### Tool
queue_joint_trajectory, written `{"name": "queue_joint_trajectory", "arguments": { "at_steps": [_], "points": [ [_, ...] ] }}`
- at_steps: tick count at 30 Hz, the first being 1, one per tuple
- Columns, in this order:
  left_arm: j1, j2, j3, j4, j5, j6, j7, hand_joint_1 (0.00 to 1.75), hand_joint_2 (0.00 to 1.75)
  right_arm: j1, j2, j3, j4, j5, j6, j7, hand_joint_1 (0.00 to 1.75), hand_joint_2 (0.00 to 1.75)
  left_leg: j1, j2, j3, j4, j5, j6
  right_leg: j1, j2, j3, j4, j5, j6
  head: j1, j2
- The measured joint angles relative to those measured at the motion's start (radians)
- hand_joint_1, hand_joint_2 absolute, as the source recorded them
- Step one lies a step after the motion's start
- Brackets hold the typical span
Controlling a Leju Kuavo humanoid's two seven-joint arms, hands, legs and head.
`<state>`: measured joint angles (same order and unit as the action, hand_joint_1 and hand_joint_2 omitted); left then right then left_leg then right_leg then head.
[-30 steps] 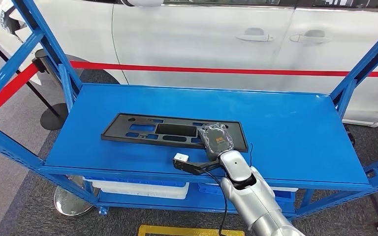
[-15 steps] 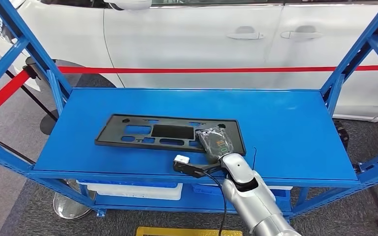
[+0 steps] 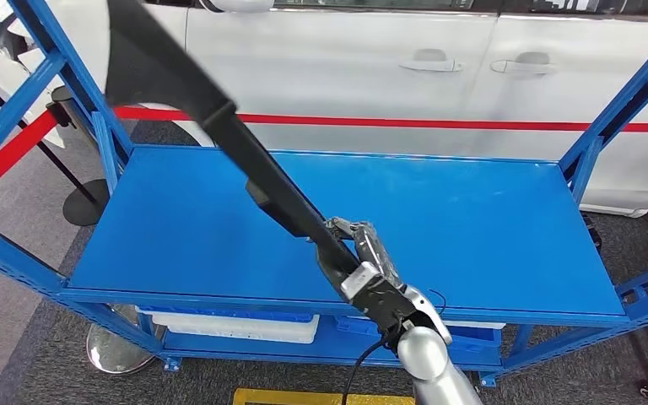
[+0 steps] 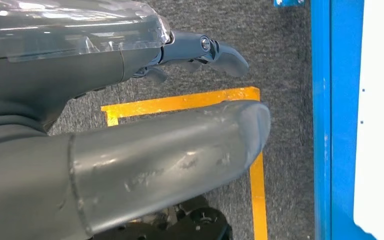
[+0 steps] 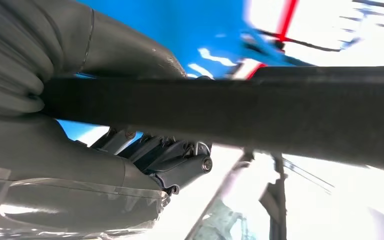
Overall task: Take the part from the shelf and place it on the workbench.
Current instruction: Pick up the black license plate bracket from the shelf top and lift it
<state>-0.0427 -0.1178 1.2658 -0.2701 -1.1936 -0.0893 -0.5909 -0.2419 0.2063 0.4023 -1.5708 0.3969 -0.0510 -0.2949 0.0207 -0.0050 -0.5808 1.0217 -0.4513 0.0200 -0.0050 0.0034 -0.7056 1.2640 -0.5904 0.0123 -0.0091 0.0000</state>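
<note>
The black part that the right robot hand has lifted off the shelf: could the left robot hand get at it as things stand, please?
Probably not at once. The left robot hand hangs low over the floor's yellow marking, beside the blue shelf, while the right robot hand holds the black part tilted high above the shelf.

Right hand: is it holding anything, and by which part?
Yes. The right hand grips the black part at its near end, lifted clear of the blue shelf.
</note>
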Motion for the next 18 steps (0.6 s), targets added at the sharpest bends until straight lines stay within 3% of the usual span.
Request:
{"name": "queue_joint_trajectory", "arguments": {
  "at_steps": [1,2,4,6,7,11,13,15,16,17,18],
  "points": [
    [0.0,-0.001,0.004,0.0,0.0,0.001,0.0,0.0,0.0,0.017,-0.004,-0.01,-0.029,-0.036,0.002,-0.007,1.75,1.75,0.0,0.0,0.0,0.0,0.0,0.0,-0.002,0.0,-0.017,0.034,-0.006,0.002,0.0,0.0],
    [0.0,-0.002,0.007,0.0,0.0,0.002,0.0,0.0,0.0,0.032,-0.008,-0.021,-0.059,-0.07,0.004,-0.013,1.75,1.75,0.0,-0.001,0.0,0.0,-0.001,0.0,-0.004,0.0,-0.016,0.031,0.009,0.003,0.0,0.0],
    [0.0,-0.004,0.011,0.0,0.0,0.003,0.0,0.0,0.0,0.056,-0.013,-0.044,-0.114,-0.13,0.009,-0.022,1.75,1.75,0.0,-0.002,0.002,0.001,-0.002,-0.003,-0.008,-0.001,0.04,-0.078,0.075,0.001,0.001,0.0],
    [-0.001,-0.005,0.015,0.0,0.0,0.004,0.0,0.0,0.0,0.074,-0.017,-0.067,-0.159,-0.176,0.016,-0.033,1.75,1.75,-0.004,-0.002,0.002,0.004,-0.006,-0.01,-0.005,-0.002,0.1,-0.196,0.116,-0.006,0.002,0.0],
    [-0.001,-0.006,0.017,0.0,0.0,0.004,0.0,0.0,0.0,0.082,-0.018,-0.076,-0.175,-0.189,0.02,-0.037,1.75,1.75,-0.005,-0.002,0.002,0.005,-0.007,-0.016,-0.003,-0.002,0.112,-0.223,0.121,-0.009,0.002,0.0],
    [-0.004,-0.007,0.027,0.0,0.0,0.004,0.0,0.0,0.0,0.113,-0.026,-0.098,-0.214,-0.205,0.025,-0.045,1.75,1.75,-0.003,0.0,-0.001,0.016,-0.019,-0.04,-0.003,0.001,0.116,-0.241,0.124,-0.03,-0.001,0.0],
    [-0.005,-0.008,0.029,0.0,-0.001,0.004,-0.001,0.0,0.0,0.118,-0.026,-0.1,-0.223,-0.205,0.024,-0.049,1.75,1.75,-0.001,0.0,-0.034,0.093,-0.068,-0.047,-0.006,-0.001,0.118,-0.245,0.127,-0.04,-0.004,0.0],
    [-0.005,-0.009,0.031,0.0,-0.001,0.004,-0.002,0.0,0.0,0.127,-0.027,-0.103,-0.227,-0.208,0.022,-0.054,1.75,1.75,-0.001,0.0,-0.09,0.218,-0.126,-0.052,-0.003,-0.002,0.118,-0.243,0.125,-0.046,-0.005,0.0],
    [-0.004,-0.009,0.032,0.0,-0.001,0.005,-0.002,0.0,0.0,0.136,-0.028,-0.105,-0.228,-0.21,0.02,-0.053,1.75,1.75,-0.001,0.0,-0.109,0.259,-0.136,-0.053,-0.002,-0.003,0.118,-0.242,0.124,-0.047,-0.005,0.0],
    [-0.004,-0.009,0.032,0.0,-0.001,0.006,-0.001,0.0,0.0,0.144,-0.029,-0.107,-0.228,-0.211,0.017,-0.052,1.75,1.75,-0.001,0.0,-0.113,0.268,-0.128,-0.054,-0.001,-0.003,0.119,-0.241,0.123,-0.048,-0.005,0.0],
    [-0.004,-0.009,0.033,0.0,-0.001,0.007,0.0,0.0,0.0,0.152,-0.03,-0.108,-0.228,-0.212,0.013,-0.051,1.75,1.75,-0.001,0.001,-0.098,0.237,-0.102,-0.052,0.0,-0.003,0.119,-0.24,0.121,-0.048,-0.005,0.0]
  ]
}}
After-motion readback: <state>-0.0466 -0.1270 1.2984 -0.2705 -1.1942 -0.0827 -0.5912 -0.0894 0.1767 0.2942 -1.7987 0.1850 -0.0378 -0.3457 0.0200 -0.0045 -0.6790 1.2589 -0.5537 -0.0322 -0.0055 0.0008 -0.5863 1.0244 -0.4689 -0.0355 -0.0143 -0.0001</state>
